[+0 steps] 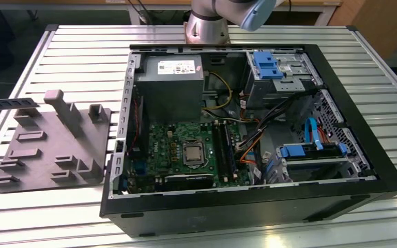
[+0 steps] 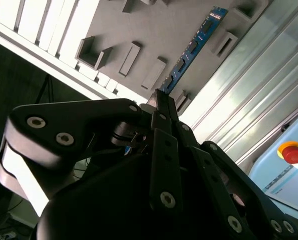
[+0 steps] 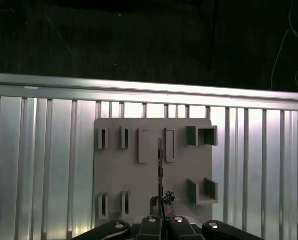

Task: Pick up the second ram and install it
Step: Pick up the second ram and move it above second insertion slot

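The second ram (image 2: 194, 47), a slim blue-green stick, is held in my gripper's fingers above the grey moulded tray (image 2: 138, 25). In the first wrist view the second ram (image 3: 160, 165) appears edge-on as a thin dark line down the middle of the tray (image 3: 184, 165). My gripper (image 3: 161, 201) hangs well above the tray, in line with the stick's near end, its fingers (image 3: 154, 201) closed on it. In the second wrist view the gripper (image 2: 159, 96) holds the stick's lower end.
The tray (image 1: 47, 150) lies on the slatted metal table (image 1: 81, 46) at the exterior view's left, close to the table edge. The open computer case (image 1: 254, 206) stands beside it, with the motherboard (image 1: 167, 150), black memory slots (image 1: 224, 147), grey power supply (image 1: 167, 88) and loose cables.
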You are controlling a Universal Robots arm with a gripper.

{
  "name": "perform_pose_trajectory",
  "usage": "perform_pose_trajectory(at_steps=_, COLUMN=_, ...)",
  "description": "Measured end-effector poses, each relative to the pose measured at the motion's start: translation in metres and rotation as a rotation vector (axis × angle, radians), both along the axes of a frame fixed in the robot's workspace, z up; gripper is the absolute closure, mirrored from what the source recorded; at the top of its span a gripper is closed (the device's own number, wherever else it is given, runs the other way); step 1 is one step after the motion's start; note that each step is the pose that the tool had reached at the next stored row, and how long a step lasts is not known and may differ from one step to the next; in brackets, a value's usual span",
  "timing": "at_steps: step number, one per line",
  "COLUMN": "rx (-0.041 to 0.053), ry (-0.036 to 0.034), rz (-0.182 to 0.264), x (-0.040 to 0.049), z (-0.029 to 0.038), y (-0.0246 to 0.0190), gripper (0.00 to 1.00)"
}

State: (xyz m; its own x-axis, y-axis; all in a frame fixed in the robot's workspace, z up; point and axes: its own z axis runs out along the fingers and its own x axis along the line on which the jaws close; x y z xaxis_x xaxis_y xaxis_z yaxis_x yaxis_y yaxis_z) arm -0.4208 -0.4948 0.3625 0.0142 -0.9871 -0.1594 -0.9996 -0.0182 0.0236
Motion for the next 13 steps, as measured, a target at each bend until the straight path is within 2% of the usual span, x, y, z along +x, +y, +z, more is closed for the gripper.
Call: perform_pose_trajectory(at_steps=13, rx=0.0444, ry=-0.0017, rz=0.0, x=0.0, z=0.0111, y=0.0, gripper=0.88)
